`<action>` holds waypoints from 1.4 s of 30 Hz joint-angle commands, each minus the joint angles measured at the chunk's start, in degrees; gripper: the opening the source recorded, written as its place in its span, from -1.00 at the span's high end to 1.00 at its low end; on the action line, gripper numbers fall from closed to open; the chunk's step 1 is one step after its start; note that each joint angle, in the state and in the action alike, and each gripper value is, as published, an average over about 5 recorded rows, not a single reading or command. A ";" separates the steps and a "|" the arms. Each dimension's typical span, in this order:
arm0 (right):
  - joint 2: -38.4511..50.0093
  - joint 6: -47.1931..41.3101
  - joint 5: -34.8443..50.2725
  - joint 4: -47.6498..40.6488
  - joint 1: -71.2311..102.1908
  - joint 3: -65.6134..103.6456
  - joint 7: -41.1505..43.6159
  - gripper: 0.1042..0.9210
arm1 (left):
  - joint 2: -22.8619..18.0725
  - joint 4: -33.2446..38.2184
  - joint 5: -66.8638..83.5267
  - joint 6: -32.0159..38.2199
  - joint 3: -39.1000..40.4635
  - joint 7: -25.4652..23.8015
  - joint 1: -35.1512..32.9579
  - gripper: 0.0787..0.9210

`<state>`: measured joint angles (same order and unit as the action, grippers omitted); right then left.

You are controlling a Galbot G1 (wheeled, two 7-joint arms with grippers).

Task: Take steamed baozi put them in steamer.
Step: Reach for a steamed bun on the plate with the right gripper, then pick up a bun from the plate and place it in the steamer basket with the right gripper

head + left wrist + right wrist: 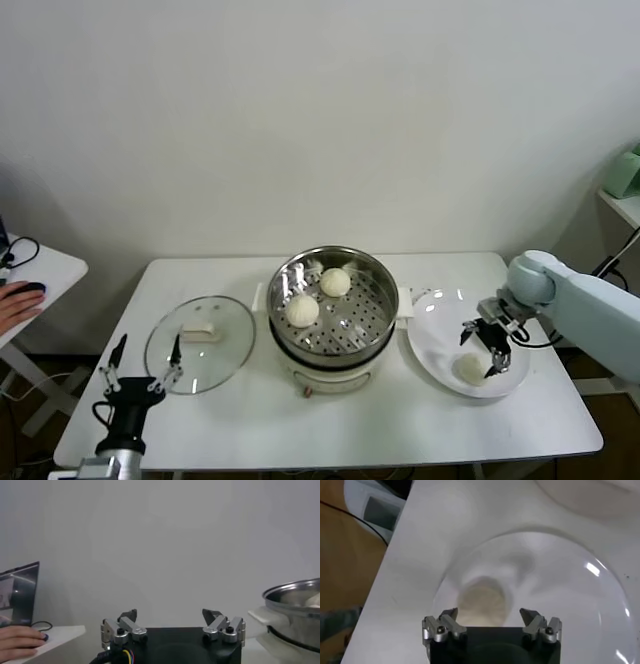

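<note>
Bun to grab: we see one baozi [469,369] lying on the white plate [432,338], on the right side of the table [420,430].
Our right gripper [486,351]: it hangs just above that bun, with its fingers spread wide and nothing between them.
Which way the bun lies: straight under our right gripper and a little toward the table's front edge. In the right wrist view the bun [481,602] sits in the gap between the two open fingers [441,627], so we think the next move is straight down and then a squeeze.
Bun shape: it is round, so it has no long side, and we can pinch it from any way.
Nearer arm: our right arm, by far. Our left gripper [140,371] waits raised at the front left corner of the table, fingers apart and holding nothing.
Where the bun must go: the steamer [368,352] stands in the middle of the table, to the left of the plate and close beside it.
Buns in the steamer: two, resting on the tray with holes [349,326].
Buns on the plate: one.
Buns we can see in all: three.
Lids: one round glass lid [226,352], lying flat to the left of the steamer.
Plates: one.
</note>
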<state>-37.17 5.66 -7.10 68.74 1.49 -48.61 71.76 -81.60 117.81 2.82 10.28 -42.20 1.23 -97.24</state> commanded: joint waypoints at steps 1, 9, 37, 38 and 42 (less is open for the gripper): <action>-0.46 0.38 -2.00 -0.72 2.56 1.31 -0.14 -0.76 | 0.08 -0.27 -0.12 -0.11 0.03 0.06 0.10 -0.77; -0.96 0.66 -2.33 -1.38 2.58 1.11 -0.13 -0.67 | 0.16 -0.49 -0.17 -0.31 0.02 0.12 0.37 -0.77; 2.45 11.29 -1.78 13.52 -22.32 -5.66 3.68 -0.44 | 0.34 -0.13 -0.69 -0.52 -0.11 0.18 -0.34 -0.77; 2.09 13.11 -2.32 14.78 -25.24 -6.53 4.00 -0.44 | 0.34 -0.07 -0.82 -0.59 -0.05 0.19 -0.33 -0.77; -0.82 20.43 -5.34 19.67 -35.99 -9.21 4.59 -0.44 | 0.41 0.18 -1.29 -0.88 0.11 0.18 -0.41 -0.77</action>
<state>-36.53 15.44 -9.93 78.47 -14.04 -52.30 74.80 -81.25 117.86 1.84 9.63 -42.15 1.42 -97.58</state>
